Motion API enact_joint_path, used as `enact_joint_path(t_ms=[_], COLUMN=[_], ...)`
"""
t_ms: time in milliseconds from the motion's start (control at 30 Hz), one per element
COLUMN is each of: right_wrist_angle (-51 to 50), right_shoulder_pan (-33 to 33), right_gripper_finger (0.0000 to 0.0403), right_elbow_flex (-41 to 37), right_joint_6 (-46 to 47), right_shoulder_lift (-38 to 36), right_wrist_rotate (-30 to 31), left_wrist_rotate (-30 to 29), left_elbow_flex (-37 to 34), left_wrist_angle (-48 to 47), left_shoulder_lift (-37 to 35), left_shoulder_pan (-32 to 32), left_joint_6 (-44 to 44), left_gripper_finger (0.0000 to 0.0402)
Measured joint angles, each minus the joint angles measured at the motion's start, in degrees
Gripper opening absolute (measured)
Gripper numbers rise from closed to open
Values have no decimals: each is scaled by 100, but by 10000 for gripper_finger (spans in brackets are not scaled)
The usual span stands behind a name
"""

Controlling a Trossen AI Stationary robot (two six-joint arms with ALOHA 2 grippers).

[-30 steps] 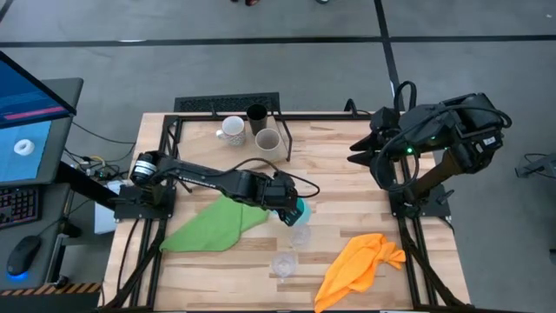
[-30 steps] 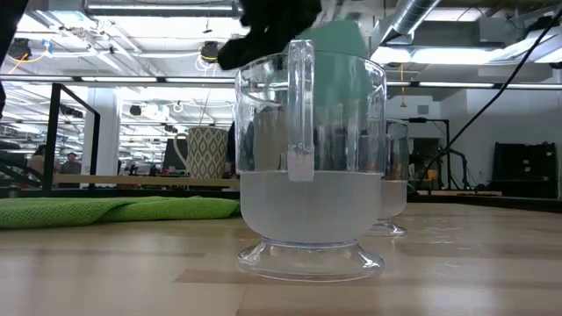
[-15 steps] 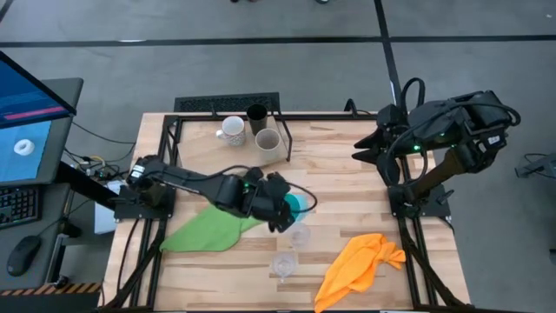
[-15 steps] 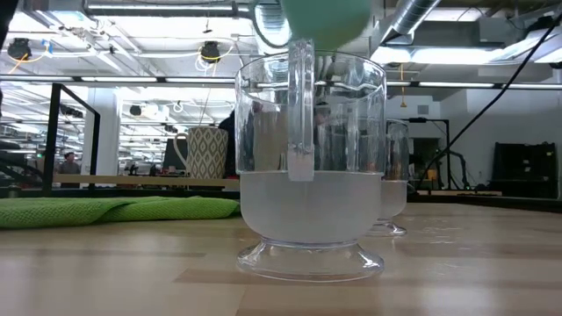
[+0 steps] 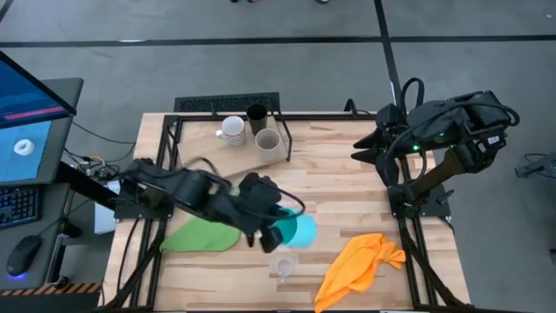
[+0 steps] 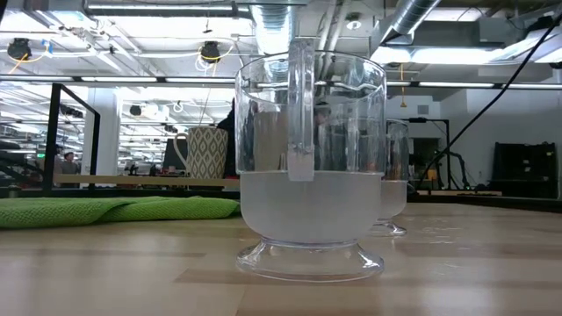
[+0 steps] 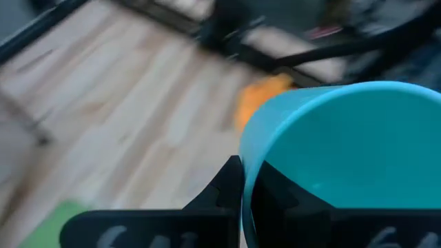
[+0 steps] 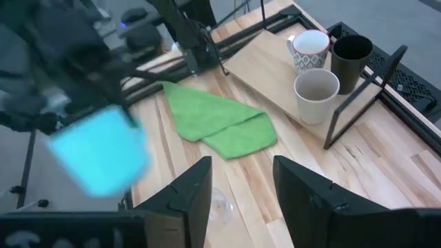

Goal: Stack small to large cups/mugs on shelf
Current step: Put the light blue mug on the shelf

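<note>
The bright blue mug (image 5: 298, 230) hangs in the air over the table's middle, in my left gripper (image 5: 274, 231), which is shut on it; the right wrist view shows the mug (image 8: 100, 151) blurred. One clear glass (image 5: 283, 263) stands on its foot near the table's near edge. The low view shows it (image 6: 307, 167) close up, with a second clear glass (image 6: 392, 197) behind. On the shelf (image 5: 228, 148) at the far left stand the white mug (image 5: 231, 129), black cup (image 5: 257, 116) and grey-beige cup (image 5: 268, 141). My right gripper (image 8: 238, 193) waits open at the right side. My left gripper holds the blue mug by its rim wall (image 7: 242, 172). One finger (image 7: 224, 189) is outside the wall and the other is inside the hollow. The mug is lifted clear of the table and tipped.
A green cloth (image 5: 207, 232) lies left of the mug and an orange cloth (image 5: 360, 265) lies at the near right. The shelf's black wire frame (image 5: 283, 135) stands beside the grey-beige cup. Bare tabletop (image 5: 339, 174) lies between the shelf and the right arm.
My left gripper has carried the blue mug toward the table's near edge and upward, turning as it went. The mug has left the top of the low view and now hangs over where the second glass stood. My right arm shifted slightly.
</note>
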Motion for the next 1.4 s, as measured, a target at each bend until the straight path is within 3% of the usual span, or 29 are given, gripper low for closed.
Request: enact_joint_path(t_ms=[167,300,467,767,1000,1067,1133,1267,1333,1400], right_wrist_angle=[92,94,160,161,157,157,155,139,127,127], right_shoulder_pan=[0,0,0,0,-46,-49,-48,-48,-48,-48], right_gripper_finger=[175,175,175,175,175,175,175,175,175,175], right_elbow_flex=[2,2,2,2,2,2,2,2,2,1], right_joint_6=[-26,-139,-254,-287,-316,-316,-316,-316,-316,-316], right_shoulder_lift=[0,0,1,2,2,2,2,2,2,2], right_wrist_rotate=[0,1,2,26,100,111,114,114,115,114], left_wrist_rotate=[1010,1082,1443,3229,3325,3081,2324,-126,-1354,-2186], left_elbow_flex=[-197,-197,-199,-204,-204,-208,-208,-208,-208,-209], left_wrist_angle=[1083,1331,1731,2659,3042,3078,2974,1729,694,-489], left_shoulder_lift=[-643,-1105,-1506,-1946,-2115,-2116,-2135,-2252,-2256,-2248], left_shoulder_pan=[-45,-146,-356,-923,-1344,-1384,-1419,-1377,-1266,-1129], left_joint_6=[287,343,1121,2520,3569,3639,3450,2305,1346,-39], left_gripper_finger=[2,2,2,2,2,2,2,2,2,2])
